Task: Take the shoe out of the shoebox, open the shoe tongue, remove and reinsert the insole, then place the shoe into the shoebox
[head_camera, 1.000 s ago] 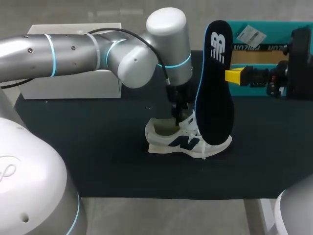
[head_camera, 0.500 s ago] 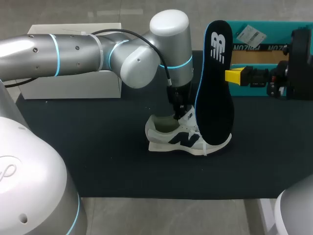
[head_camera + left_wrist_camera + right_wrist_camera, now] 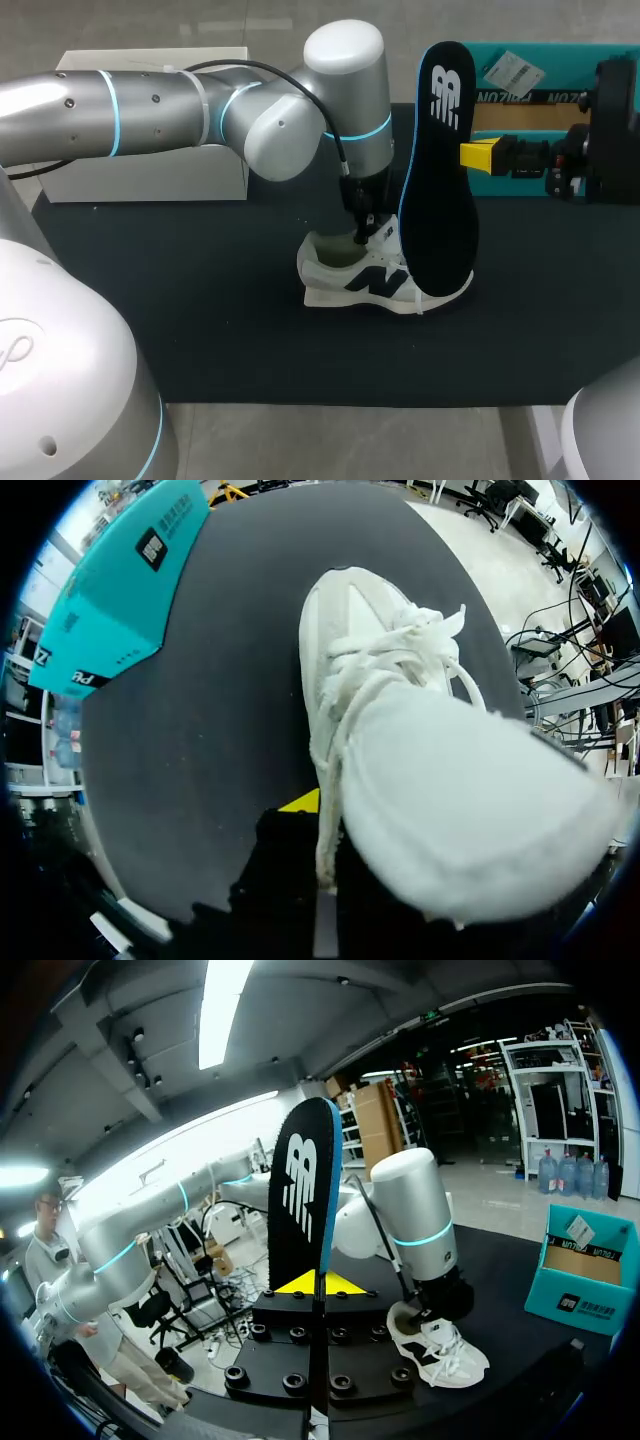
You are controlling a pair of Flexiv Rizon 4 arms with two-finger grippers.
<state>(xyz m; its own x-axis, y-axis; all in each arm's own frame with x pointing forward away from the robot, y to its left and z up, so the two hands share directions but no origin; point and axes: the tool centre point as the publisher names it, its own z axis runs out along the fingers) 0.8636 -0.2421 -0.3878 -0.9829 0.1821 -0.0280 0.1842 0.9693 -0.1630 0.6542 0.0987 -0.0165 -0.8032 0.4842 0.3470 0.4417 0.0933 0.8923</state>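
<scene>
Your white lace-up shoe (image 3: 365, 280) stands upright on the black mat (image 3: 200, 300). Your left gripper (image 3: 365, 225) sits at its padded tongue (image 3: 470, 810); you cannot tell if it grips. Your right gripper (image 3: 320, 1282) clamps the flat dark insole (image 3: 438, 180) on edge beside the teal cardboard shoebox (image 3: 560, 60).

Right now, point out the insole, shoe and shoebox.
insole (image 3: 437, 190), head view, middle of its black face.
shoe (image 3: 335, 290), head view, white side near the heel.
shoebox (image 3: 565, 62), head view, teal back wall.
</scene>
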